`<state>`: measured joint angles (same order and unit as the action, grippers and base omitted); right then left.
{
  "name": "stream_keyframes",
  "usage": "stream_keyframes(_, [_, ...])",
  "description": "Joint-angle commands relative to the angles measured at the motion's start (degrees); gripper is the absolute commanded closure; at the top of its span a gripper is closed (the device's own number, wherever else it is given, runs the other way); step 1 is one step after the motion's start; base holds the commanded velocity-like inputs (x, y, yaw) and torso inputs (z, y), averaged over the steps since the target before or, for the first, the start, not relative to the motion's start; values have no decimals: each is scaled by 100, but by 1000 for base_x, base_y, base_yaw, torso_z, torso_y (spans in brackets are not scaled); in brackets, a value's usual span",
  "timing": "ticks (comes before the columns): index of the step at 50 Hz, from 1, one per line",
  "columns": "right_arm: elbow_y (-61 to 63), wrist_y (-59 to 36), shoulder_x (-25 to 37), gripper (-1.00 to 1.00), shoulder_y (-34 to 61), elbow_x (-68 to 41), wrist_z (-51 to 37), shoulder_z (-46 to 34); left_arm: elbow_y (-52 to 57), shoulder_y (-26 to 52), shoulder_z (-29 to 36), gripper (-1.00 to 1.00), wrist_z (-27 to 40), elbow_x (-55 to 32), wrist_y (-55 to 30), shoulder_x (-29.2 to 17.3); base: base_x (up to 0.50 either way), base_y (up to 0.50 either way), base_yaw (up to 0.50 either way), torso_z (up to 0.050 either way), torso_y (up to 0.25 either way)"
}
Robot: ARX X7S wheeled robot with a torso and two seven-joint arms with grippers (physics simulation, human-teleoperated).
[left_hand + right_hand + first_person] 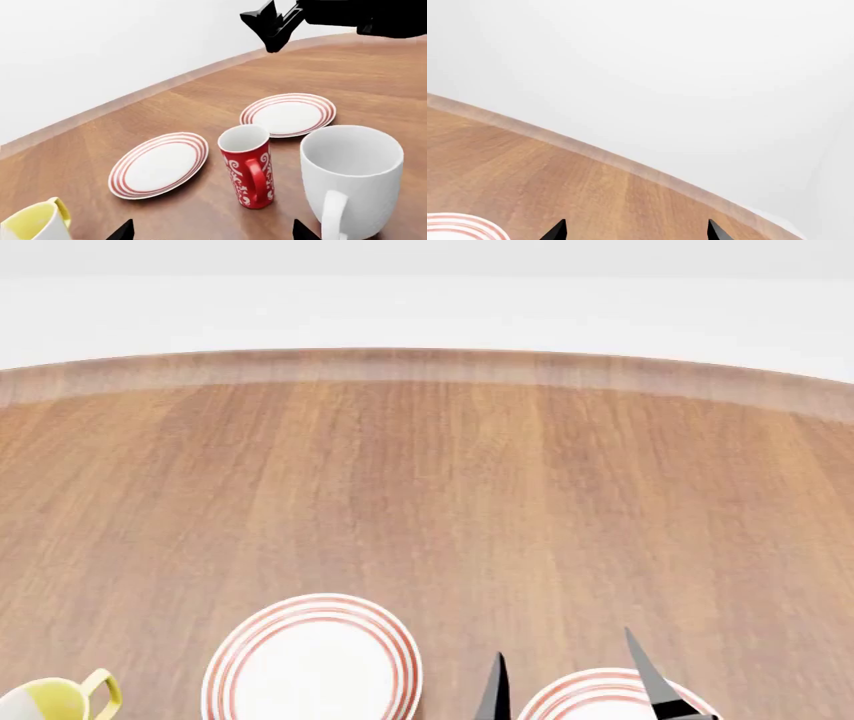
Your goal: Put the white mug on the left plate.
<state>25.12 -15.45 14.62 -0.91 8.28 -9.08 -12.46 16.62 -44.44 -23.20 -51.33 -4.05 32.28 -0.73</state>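
My left end effector (212, 231) is spread apart and holds nothing. The white mug (351, 177) stands on the surface beside the red mug (248, 165). I should go slowly around it, then carry it to the left plate (159, 164).

Bare simulated room: round wooden table (441, 490) with crockery before a blank white wall (660, 75).
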Motion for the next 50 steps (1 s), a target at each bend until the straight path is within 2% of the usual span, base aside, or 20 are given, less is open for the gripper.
stream_keyframes(1, [11,-52,3,-100,50,-5,-18,-53,-387,182,456,-100,122,494,62,-93,0,0,0,0,0])
stream_keyframes(13, [-8,-40,13,-100,83,-36,-51,-77,-754,805,896,-100,329,1200,-183,-260,0,0,0,0,0])
stream_keyframes(27, [38,-74,58,-100,100,-69,-70,-77,-821,750,1313,-100,469,1612,-4,-356,0,0,0,0,0])
stream_keyframes(41, [56,-107,68,-100,121,-76,-104,-124,-916,832,1556,-100,553,1675,-89,-450,0,0,0,0,0])
stream_keyframes(50, [106,-133,85,-100,117,-125,-105,-124,-1298,1181,1719,-100,621,1647,-173,-528,0,0,0,0,0])
